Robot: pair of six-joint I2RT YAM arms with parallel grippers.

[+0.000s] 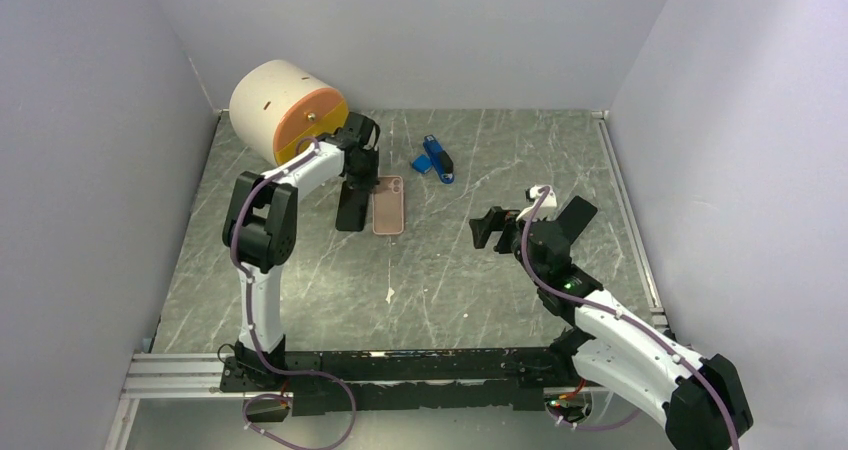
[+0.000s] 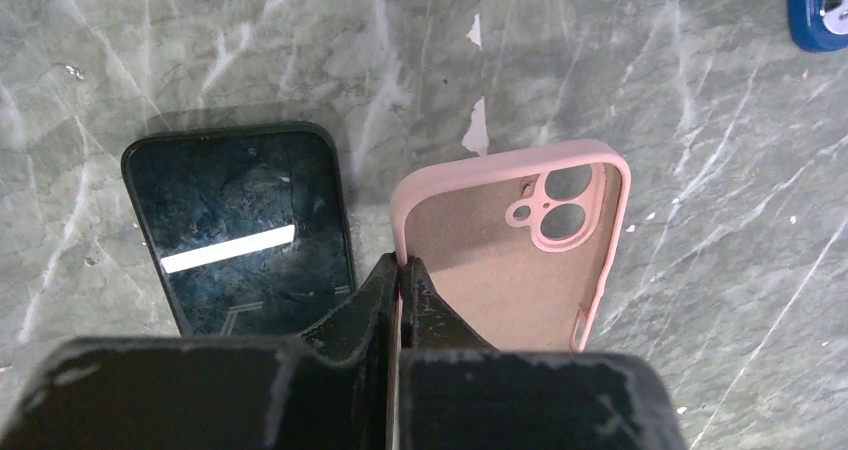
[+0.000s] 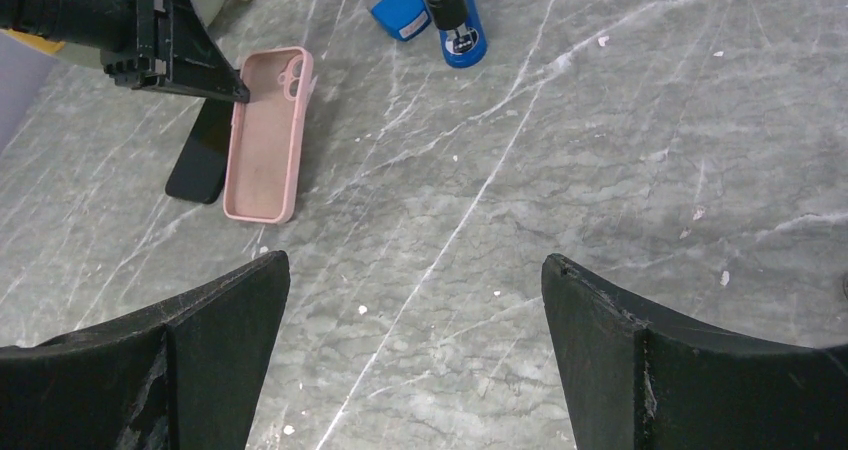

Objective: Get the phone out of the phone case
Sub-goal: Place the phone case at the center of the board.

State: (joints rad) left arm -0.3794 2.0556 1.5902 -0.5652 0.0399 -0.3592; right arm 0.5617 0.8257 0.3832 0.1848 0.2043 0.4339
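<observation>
Left pincer: fingers pressed together, nipping the left rim of the phone case at its far end.
Phone case: pink, empty, lay hollow side up with the camera cut-out at the far end.
Phone: black, lay flat and screen up just left of the case, a narrow gap between them.
Tabletop: grey-green marbled surface with white chips.
Blue things: two, cut off at the top right corner.
</observation>
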